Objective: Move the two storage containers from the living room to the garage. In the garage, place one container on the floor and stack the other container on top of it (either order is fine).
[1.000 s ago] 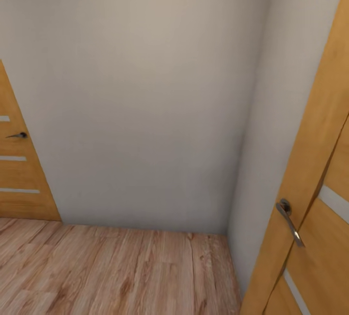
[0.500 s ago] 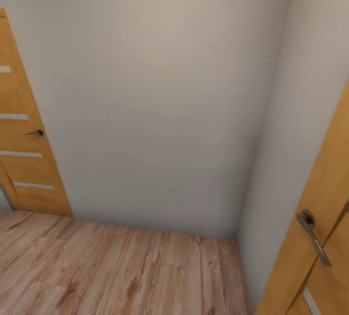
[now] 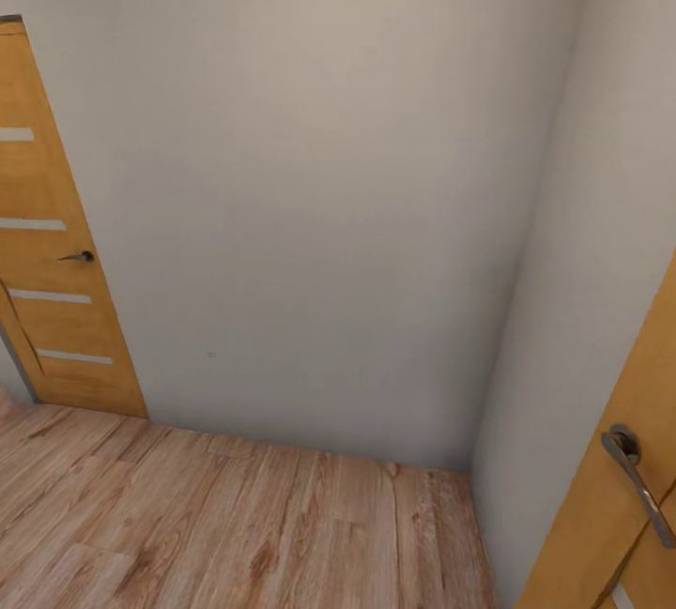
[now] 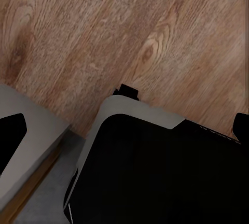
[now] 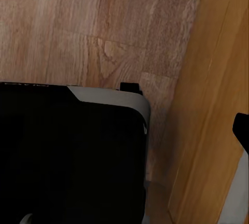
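Observation:
Neither orange-red storage container is in view. I face a corner of plain beige walls [image 3: 319,196] over a light wood-plank floor [image 3: 216,525]. In the left wrist view, my left gripper [image 4: 183,108] hangs open above the planks and my own dark base [image 4: 155,177], its two black fingertips [image 4: 127,90] spread wide with nothing between them. My right gripper [image 5: 185,109] is open too in the right wrist view, empty, with its fingertips [image 5: 129,86] over the floor beside a wooden door panel [image 5: 218,105].
A closed wooden door [image 3: 52,243] with a dark handle [image 3: 80,257] stands at the left. Another wooden door [image 3: 624,496] with a metal lever handle [image 3: 638,482] is close at the right. Open floor lies ahead up to the wall.
The whole picture has shifted: the camera has turned. The left door shows more fully now, and the right door has slid toward the picture's right edge. Nothing was taken hold of.

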